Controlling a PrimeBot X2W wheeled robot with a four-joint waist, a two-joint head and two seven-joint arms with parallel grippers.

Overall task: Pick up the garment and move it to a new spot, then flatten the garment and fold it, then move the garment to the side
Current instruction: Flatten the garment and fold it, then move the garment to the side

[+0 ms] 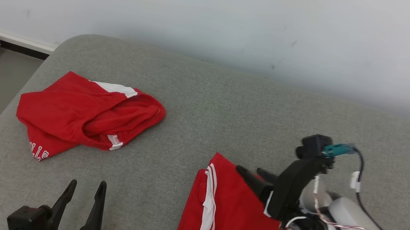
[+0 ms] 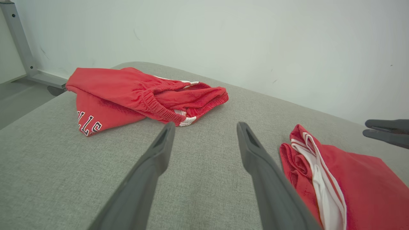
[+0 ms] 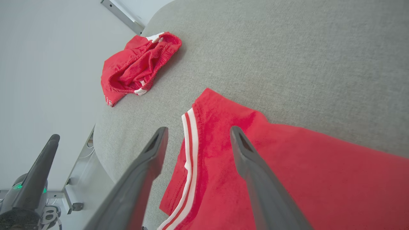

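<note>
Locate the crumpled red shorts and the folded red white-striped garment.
Crumpled red shorts (image 1: 78,111): head view, bunched middle.
Folded red white-striped garment (image 1: 238,219): head view, flat red panel.

folded garment (image 1: 236,227) cut by bottom edge, partly behind right arm (image 1: 352,220), shorts lettering (image 1: 38,152) incomplete

A grey fabric-covered surface (image 1: 231,107), perhaps a bed, carries two red garments: crumpled shorts (image 1: 85,116) at ten o'clock, a folded white-striped piece (image 1: 238,219) at five o'clock.
</note>
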